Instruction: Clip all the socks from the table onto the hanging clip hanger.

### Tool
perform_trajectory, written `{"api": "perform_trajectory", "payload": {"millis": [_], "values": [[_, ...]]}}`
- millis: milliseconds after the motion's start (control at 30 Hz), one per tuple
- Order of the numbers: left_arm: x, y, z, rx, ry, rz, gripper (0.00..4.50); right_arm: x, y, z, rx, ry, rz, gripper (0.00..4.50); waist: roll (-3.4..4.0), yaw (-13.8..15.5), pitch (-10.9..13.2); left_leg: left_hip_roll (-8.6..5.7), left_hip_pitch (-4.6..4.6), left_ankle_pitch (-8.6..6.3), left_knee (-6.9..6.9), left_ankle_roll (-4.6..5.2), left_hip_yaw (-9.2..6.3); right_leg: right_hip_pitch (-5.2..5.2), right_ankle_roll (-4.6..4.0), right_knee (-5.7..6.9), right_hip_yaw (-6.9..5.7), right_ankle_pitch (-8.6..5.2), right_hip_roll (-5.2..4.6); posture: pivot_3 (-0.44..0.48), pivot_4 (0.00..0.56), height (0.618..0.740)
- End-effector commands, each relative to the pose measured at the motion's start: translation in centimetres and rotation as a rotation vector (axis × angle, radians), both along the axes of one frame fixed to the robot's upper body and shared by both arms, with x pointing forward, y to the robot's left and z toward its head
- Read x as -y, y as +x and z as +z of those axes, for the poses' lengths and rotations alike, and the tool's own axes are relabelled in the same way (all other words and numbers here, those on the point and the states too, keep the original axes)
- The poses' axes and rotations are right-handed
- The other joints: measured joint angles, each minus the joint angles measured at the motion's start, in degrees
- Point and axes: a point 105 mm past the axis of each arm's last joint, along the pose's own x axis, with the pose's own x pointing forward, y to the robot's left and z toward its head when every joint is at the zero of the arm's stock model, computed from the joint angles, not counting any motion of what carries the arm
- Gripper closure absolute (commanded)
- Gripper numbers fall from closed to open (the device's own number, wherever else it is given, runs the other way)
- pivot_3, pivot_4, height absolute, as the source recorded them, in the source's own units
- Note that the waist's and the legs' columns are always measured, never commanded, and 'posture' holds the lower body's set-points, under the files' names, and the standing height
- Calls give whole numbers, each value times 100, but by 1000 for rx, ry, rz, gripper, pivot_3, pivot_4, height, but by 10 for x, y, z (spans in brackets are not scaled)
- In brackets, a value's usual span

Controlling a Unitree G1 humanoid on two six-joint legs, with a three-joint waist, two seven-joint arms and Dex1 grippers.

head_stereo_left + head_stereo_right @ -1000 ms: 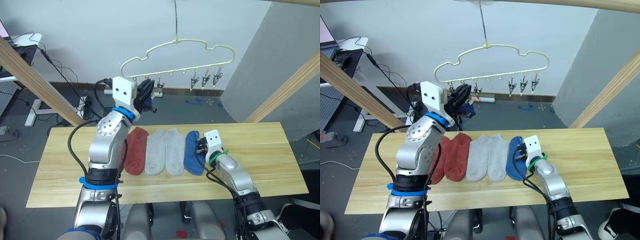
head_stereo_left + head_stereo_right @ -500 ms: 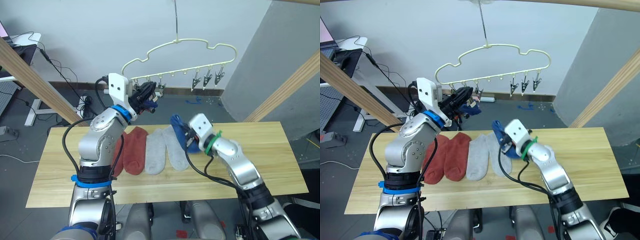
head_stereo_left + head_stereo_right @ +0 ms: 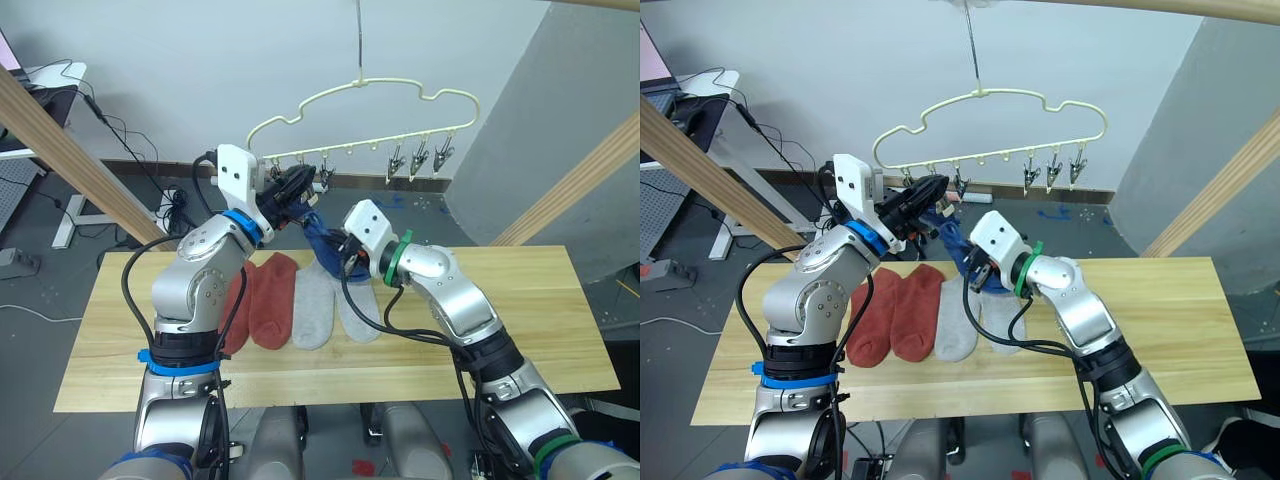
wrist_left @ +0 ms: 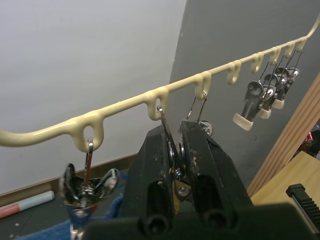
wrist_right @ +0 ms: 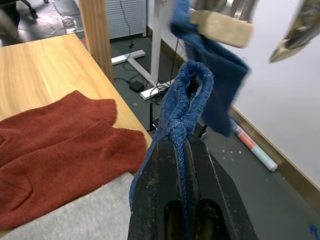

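Observation:
The cream clip hanger point(image 3: 360, 95) hangs above the far edge of the table point(image 3: 520, 310). My left gripper point(image 4: 172, 135) is up at its left clips, shut on a metal clip point(image 4: 166, 122). Beside it another clip point(image 4: 87, 175) holds a hanging blue sock point(image 5: 222, 85). My right gripper point(image 5: 181, 145) is shut on a second blue sock point(image 3: 322, 240), raised just below the left gripper point(image 3: 300, 185). Two rust-red socks point(image 3: 262, 305) and two grey socks point(image 3: 335, 305) lie side by side on the table.
Three free clips point(image 3: 420, 160) hang at the hanger's right end. Slanted wooden beams stand at the left point(image 3: 60, 150) and right point(image 3: 570, 190). A white desk point(image 3: 50, 80) and floor cables lie beyond the table's left.
My right gripper has lifted the blue sock off the table and carried it up and left to the left gripper. The left gripper has stayed at the clips.

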Motion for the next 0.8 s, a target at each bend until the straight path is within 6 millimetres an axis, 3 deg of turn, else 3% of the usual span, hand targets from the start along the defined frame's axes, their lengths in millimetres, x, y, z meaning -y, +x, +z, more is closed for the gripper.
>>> {"api": "perform_trajectory", "payload": {"millis": [33, 233, 633, 800], "values": [[3, -8, 15, 65, -16, -17, 4421, -7, -4, 17, 54, 30, 32, 4500, 0, 0, 0, 0, 0, 0, 0, 0, 0, 0, 0, 1, 0, 0, 0, -109, 327, 740], [2, -9, 12, 62, -12, -13, 4421, -7, 1, 34, 108, 82, -2, 4500, 0, 0, 0, 1, -1, 0, 0, 0, -1, 0, -1, -1, -1, 1, -1, -110, 327, 740], [0, -8, 11, 61, -11, -3, 4421, -5, 0, 39, 93, 129, -12, 4500, 0, -3, 0, 1, 0, 0, 0, 0, -1, 0, -3, 1, -2, 1, -1, -117, 327, 740], [0, -8, 8, 47, -5, -4, 4421, -11, -2, 52, 84, 189, -5, 4500, 0, -5, 0, 1, 0, 0, 0, 0, -1, 0, -3, 1, -2, 2, -1, -121, 326, 740]]}}
